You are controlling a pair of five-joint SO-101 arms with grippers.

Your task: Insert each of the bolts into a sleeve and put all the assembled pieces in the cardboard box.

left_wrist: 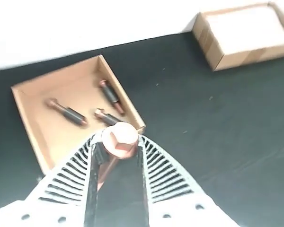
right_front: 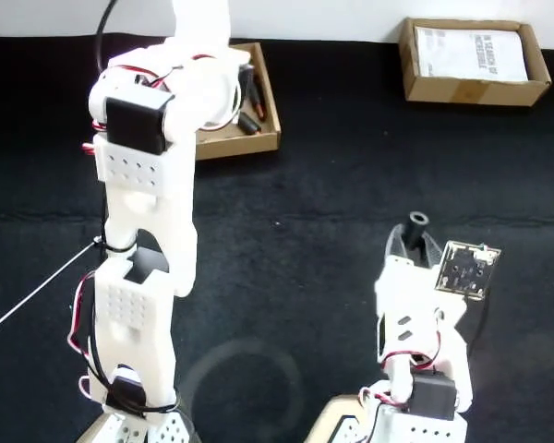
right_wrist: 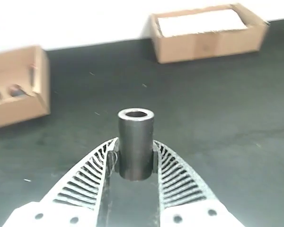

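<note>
Over cardboard box (right_front: 245, 143), left arm (right_front: 148, 212); spare box (right_front: 471, 92) apart.

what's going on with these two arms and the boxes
The left arm has its jaws shut on a copper bolt, held close to a corner of a cardboard box. Three bolts already in sleeves lie inside that box. The right arm holds a dark sleeve upright in its jaws, over the black table. The held bolt and sleeve are not yet joined.
</note>
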